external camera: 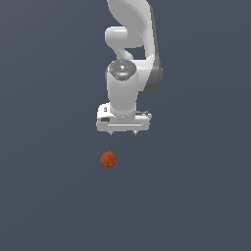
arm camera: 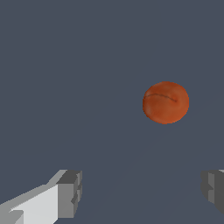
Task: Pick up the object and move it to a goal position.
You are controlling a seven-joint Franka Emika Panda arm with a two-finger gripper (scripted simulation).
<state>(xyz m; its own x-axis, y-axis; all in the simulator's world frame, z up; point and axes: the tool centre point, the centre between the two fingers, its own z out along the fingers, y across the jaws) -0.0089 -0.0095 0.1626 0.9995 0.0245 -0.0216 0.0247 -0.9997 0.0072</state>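
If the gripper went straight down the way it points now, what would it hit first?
Probably the bare surface. The open gripper is not over the orange-red ball; in the wrist view the ball lies ahead of the fingers, not between them. Depth is uncertain.

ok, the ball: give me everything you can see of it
The ball is small, round, orange-red with darker mottling and a thin curved crease across its top; matte, no clear material. It sits alone on the flat dark grey-blue floor, ungrasped. In the exterior view it lies below the gripper, slightly toward that view's left. The wrist view shows it beyond the open fingers, not between them. Nothing else touches it.
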